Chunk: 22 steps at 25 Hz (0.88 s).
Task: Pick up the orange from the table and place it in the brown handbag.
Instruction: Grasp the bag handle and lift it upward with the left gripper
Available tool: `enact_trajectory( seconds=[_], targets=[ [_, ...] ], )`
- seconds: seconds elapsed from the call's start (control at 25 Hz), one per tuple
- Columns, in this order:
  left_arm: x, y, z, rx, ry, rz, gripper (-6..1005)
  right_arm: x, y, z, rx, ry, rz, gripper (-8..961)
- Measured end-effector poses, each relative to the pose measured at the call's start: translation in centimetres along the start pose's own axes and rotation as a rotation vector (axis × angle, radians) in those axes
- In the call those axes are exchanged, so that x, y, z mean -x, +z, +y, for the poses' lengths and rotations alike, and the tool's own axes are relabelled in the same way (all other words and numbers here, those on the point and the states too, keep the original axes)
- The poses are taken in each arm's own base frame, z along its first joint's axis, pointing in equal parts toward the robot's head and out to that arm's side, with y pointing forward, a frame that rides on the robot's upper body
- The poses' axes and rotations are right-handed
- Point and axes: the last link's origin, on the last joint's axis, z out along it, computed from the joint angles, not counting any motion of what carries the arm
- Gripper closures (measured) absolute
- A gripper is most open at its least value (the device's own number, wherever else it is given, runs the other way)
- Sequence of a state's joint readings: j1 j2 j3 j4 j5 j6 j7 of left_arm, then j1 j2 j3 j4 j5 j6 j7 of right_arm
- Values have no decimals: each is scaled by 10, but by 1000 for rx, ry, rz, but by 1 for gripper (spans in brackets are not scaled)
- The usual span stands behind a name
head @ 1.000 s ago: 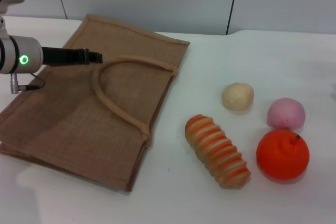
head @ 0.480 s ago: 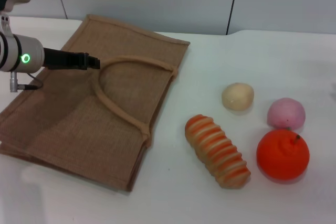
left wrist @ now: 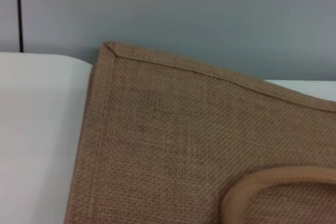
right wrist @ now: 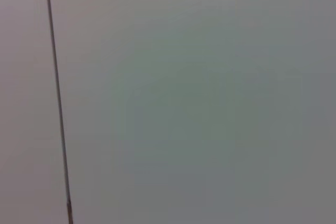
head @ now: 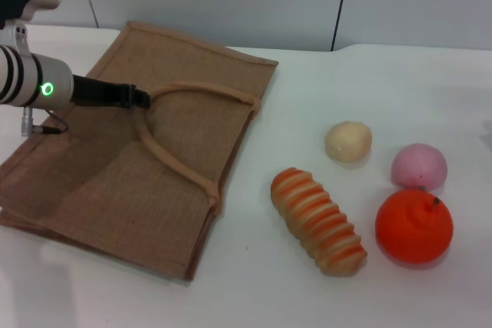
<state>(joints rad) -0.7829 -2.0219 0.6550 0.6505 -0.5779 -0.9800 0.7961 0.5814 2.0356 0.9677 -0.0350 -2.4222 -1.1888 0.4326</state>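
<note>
The orange [head: 413,226] sits on the white table [head: 254,289] at the front right, stem up, with nothing holding it. The brown handbag [head: 100,182] lies flat on the left with its opening toward the fruits; it also fills about half of the left wrist view [left wrist: 173,145]. One beige loop handle [head: 184,90] lies on top of it, and part of it shows in the left wrist view [left wrist: 273,179]. My left gripper [head: 140,98] reaches in from the left, its tip at the handle's left bend, far from the orange. My right gripper is out of view; its wrist view shows only a grey wall.
A striped orange-and-cream roll [head: 317,220] lies between the bag and the orange. A pink round fruit [head: 418,166] sits just behind the orange, and a cream round piece [head: 348,140] is farther back. A grey wall stands behind the table.
My left gripper has come down and slightly nearer, from above the handle's left end to right at it. The fruits and the bag have not moved.
</note>
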Motion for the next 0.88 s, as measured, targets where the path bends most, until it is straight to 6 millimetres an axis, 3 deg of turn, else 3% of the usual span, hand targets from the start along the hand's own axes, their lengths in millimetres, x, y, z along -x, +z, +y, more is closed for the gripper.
enact_trajectory(
  seconds=[0.88],
  targets=[
    [-1, 16, 5, -64, 69, -14, 628, 0, 0, 1, 3, 1, -1, 62]
  ],
)
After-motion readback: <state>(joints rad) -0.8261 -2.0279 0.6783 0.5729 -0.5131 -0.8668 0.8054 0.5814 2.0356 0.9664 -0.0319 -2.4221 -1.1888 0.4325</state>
